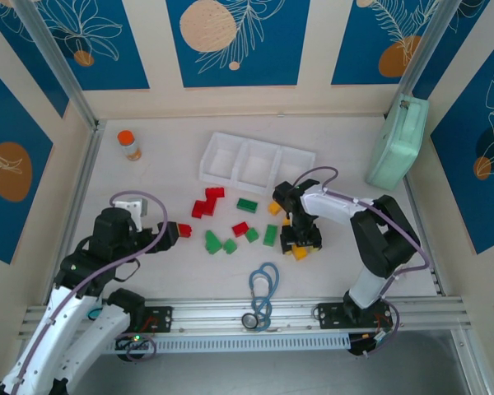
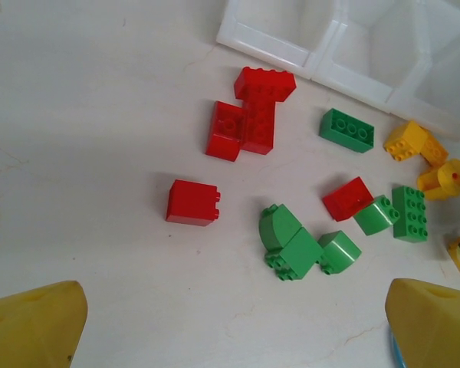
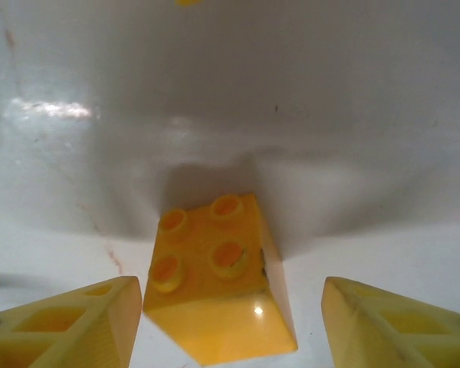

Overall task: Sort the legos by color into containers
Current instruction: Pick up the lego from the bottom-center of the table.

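On the white table [image 1: 169, 177] the right gripper [image 3: 230, 307], half open, straddles a yellow block [image 3: 215, 261] to grab it; the left gripper [image 2: 234, 326] gapes empty.

The pale table [image 1: 165, 189] carries a white three-compartment tray [image 1: 222, 179]. Well left of the tray stands an orange-capped bottle [image 1: 129, 146]. Off to the tray's right, a mint case [image 1: 398, 141] stands tilted. Just in front of the tray lie scattered red legos [image 1: 206, 203] toward the left, green legos [image 1: 247, 205] in the middle and yellow legos [image 1: 274, 208] to the right. Farther in front of the tray lies a blue stethoscope [image 1: 263, 296].
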